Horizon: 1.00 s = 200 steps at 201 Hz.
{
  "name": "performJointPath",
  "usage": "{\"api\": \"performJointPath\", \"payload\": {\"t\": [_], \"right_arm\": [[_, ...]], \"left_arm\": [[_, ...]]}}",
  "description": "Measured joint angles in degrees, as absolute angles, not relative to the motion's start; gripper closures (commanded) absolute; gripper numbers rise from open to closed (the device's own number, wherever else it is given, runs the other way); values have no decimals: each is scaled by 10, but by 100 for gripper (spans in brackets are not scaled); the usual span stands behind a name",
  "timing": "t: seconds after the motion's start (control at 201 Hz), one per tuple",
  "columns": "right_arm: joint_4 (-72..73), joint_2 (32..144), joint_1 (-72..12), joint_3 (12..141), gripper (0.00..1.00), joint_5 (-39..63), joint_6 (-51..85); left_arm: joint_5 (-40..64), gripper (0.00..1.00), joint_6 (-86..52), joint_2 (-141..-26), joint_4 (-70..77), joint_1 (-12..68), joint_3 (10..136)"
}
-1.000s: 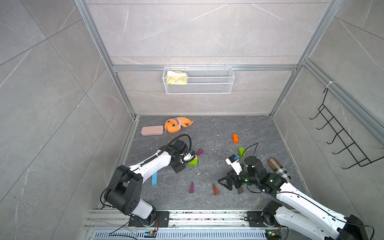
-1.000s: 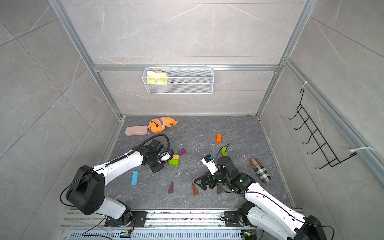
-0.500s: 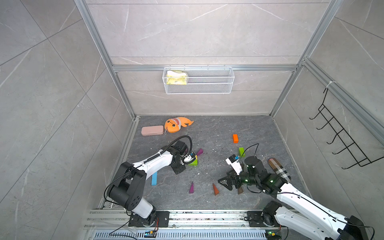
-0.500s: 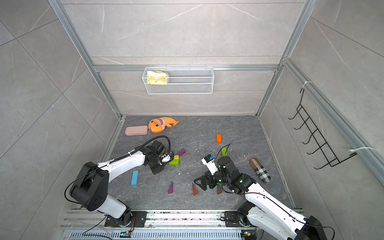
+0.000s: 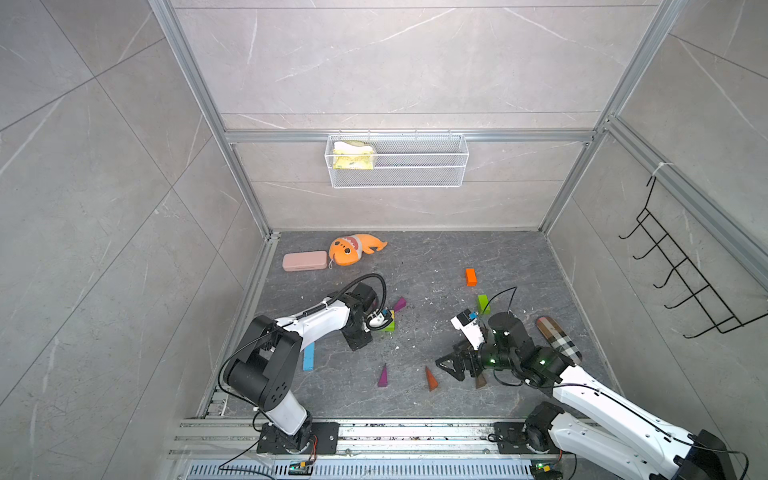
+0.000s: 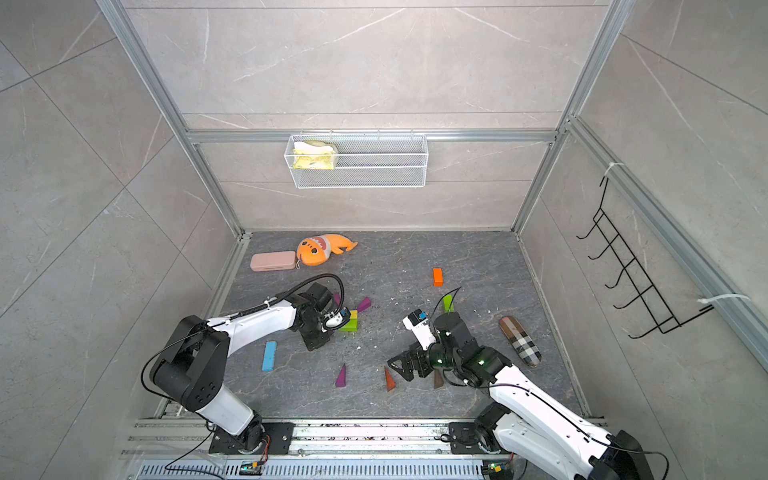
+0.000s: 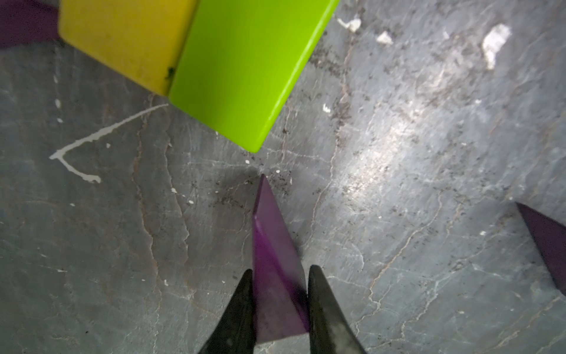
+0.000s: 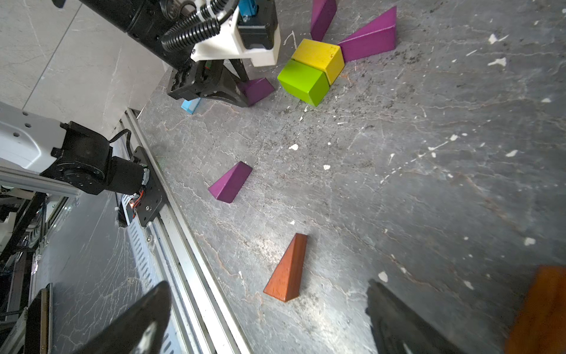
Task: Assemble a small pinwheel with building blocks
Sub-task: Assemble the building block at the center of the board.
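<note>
**Pinwheel build, mid-grasp:** The left fingers [image 7: 235,309] clench the thick end of a held purple wedge [image 7: 272,242]. Its tip points at a corner of a green brick [image 7: 245,70], with a narrow strip of bare worktop [image 7: 428,184] between the two. That green brick sits flush against a yellow brick [image 7: 122,39]. A second purple wedge [image 8: 370,39] touches the yellow brick on its far side, and a third purple wedge [image 8: 321,13] lies just beyond.

The right fingers [image 8: 137,321], spread wide and holding nothing, stand close above the near right of the worktop. An orange-brown wedge [image 8: 288,269] lies flat and untouched ahead of the gap between them. A blurred brown block [image 8: 542,306] lies just outside one finger.

Left of the orange-brown wedge, a loose purple wedge [image 5: 383,376] rests on its own near the front. A light-blue bar [image 5: 308,356] lies at the near left, beside the left arm. Farther off to the right sit a second green brick [image 5: 483,303] and, beyond it, an orange brick [image 5: 470,276]. A pink case [image 5: 304,261] and an orange plush shark [image 5: 353,249] lie at the far left.
</note>
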<state>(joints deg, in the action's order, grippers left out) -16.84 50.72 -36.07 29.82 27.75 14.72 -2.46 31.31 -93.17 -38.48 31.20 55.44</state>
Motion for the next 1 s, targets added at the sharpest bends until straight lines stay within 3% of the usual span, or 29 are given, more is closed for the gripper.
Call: {"api": "performJointPath", "payload": {"t": [0.548,0.996], "right_arm": [[-168,514,-361,298,0,277,147],[-168,514,-361,298,0,277,147]], "left_arm": [[-27,86,315,-952,-386,312,573],[-32,75,315,-952,-386,312,573]]}}
